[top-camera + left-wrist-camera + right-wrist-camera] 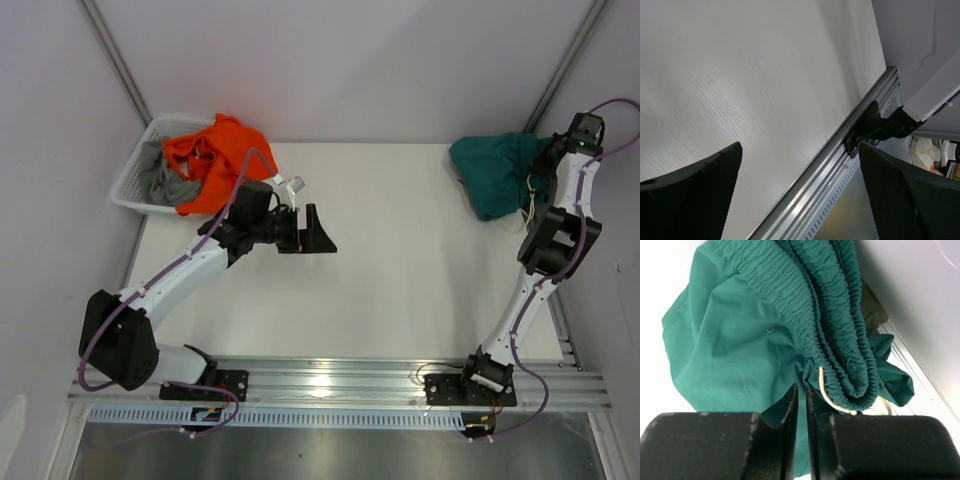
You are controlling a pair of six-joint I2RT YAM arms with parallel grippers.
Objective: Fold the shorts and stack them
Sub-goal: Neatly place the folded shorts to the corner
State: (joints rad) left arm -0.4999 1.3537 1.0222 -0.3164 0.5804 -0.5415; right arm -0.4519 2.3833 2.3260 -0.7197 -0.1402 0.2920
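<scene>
The left gripper (322,232) hovers over the table (400,290) middle-left, fingers spread wide, holding nothing. Farther off, at the far right corner, the teal shorts (490,172) lie bunched. The right gripper (801,395) is at their edge, fingers pressed almost together on a sliver of teal cloth beside the cord (826,392). Olive shorts (872,309) peek from behind. A basket (133,178) of clothes sits far left.

Only a sliver of the olive-green shorts (873,309) peeks from behind the teal-green shorts (740,340), whose bunched waistband runs off the top edge, while a gray garment (168,186) in the basket (128,186) lies largely buried under orange cloth (215,160).
</scene>
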